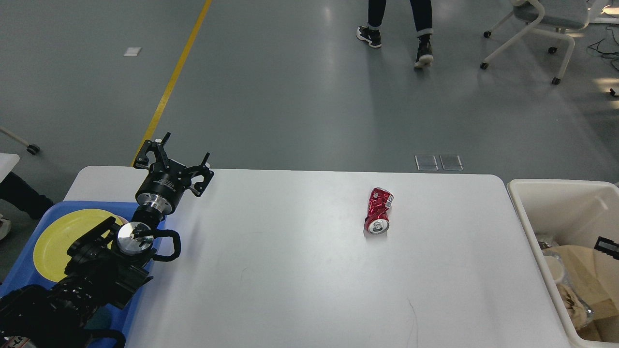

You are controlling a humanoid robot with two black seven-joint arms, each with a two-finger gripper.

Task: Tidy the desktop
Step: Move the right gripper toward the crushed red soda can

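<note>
The white desktop (pixel 290 270) fills the middle of the head view. A crushed red can (pixel 378 210) lies on it right of centre, on its side. My left gripper (pixel 171 159) is open and empty above the desktop's far left corner, far from the can. Of my right gripper only a small black part (pixel 608 244) shows at the right edge, over the cream-white bin (pixel 527 227); its fingers cannot be told apart. A white cup (pixel 553 268) and a brown paper wad (pixel 570 299) lie inside the bin.
A blue tray (pixel 72 205) with a yellow plate (pixel 55 237) sits at the left, partly under my left arm. The bin also holds cardboard and foil. A person walks on the floor beyond the table; a chair (pixel 541 19) stands at the far right.
</note>
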